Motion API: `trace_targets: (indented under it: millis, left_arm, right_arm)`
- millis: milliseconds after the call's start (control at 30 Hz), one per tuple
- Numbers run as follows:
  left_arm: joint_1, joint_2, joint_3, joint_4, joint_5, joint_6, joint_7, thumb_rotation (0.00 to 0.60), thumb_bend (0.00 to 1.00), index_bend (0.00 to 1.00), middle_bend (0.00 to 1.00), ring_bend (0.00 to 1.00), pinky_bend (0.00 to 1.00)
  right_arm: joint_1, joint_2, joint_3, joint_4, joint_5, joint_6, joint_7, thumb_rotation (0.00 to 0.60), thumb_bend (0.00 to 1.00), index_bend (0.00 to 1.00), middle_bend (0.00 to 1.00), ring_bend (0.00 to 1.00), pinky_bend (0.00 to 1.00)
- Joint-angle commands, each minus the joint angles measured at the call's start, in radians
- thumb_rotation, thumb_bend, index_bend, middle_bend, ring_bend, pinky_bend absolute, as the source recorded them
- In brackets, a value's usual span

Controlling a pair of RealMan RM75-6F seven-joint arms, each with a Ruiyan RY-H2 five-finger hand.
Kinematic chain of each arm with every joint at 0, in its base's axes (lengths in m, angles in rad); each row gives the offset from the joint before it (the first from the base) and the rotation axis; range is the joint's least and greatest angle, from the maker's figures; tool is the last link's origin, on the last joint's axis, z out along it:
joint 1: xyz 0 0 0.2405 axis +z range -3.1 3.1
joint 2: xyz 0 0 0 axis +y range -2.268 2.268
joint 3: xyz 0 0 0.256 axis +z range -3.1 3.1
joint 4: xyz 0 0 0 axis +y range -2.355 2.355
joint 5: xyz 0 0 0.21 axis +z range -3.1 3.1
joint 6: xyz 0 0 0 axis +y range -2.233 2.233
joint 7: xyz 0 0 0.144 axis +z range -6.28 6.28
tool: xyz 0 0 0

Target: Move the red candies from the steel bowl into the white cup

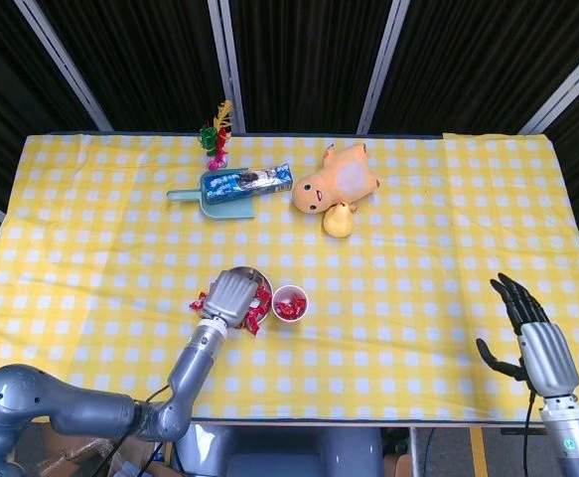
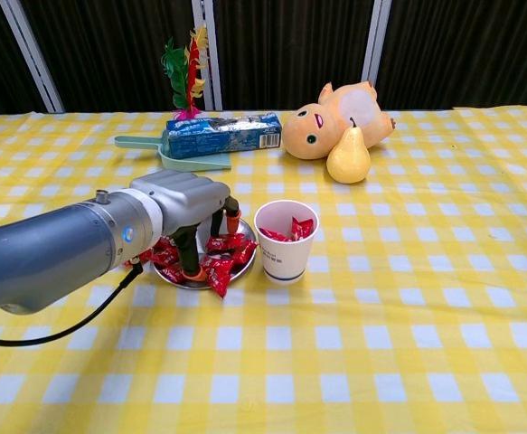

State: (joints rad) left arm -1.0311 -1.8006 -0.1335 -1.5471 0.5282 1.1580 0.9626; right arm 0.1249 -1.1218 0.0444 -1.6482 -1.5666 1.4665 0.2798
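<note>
The left robot hand (image 2: 195, 221) is reaching down into the steel bowl (image 2: 246, 232), just left of the white cup (image 2: 285, 240), its fingers (image 2: 189, 258) touching the red candies (image 2: 220, 262) piled there; I cannot tell whether it is grasping one. More red candies are lying inside the white cup. The right robot hand (image 1: 529, 334) is hovering well right of the white cup at the table (image 1: 418, 298) edge, released, fingers apart, holding nothing.

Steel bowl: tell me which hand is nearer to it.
Left. The left hand is over the steel bowl, fingers down among the red candies; the right hand hangs far off by the table's right edge.
</note>
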Motion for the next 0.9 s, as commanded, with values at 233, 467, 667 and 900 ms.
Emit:
trace_targets:
  millis: [233,467,667,900]
  left_arm:
    - [0.005,-0.013,0.007,0.011,-0.013,-0.011,0.022,0.6,0.28,0.37,0.42,0.9,0.96]
    - [0.024,-0.015,0.017,0.007,0.028,0.006,0.009,0.6,0.38,0.53,0.62,0.91,0.96]
    - [0.041,-0.006,0.03,0.001,0.042,0.01,0.007,0.6,0.4,0.55,0.64,0.91,0.96]
    - [0.064,0.037,0.017,-0.046,0.086,0.036,-0.018,0.6,0.4,0.55,0.64,0.91,0.96]
  right_arm:
    - [0.0,0.005,0.001,-0.004,0.005,-0.005,0.008,0.6,0.42,0.0,0.0,0.0,0.12]
    - [0.0,0.007,0.001,-0.004,0.008,-0.008,0.017,0.6,0.42,0.0,0.0,0.0,0.12]
    - [-0.001,0.006,-0.001,-0.001,0.0,-0.005,0.011,0.6,0.42,0.0,0.0,0.0,0.12]
    - [-0.001,0.003,0.001,-0.002,0.001,-0.001,0.009,0.6,0.42,0.0,0.0,0.0,0.12]
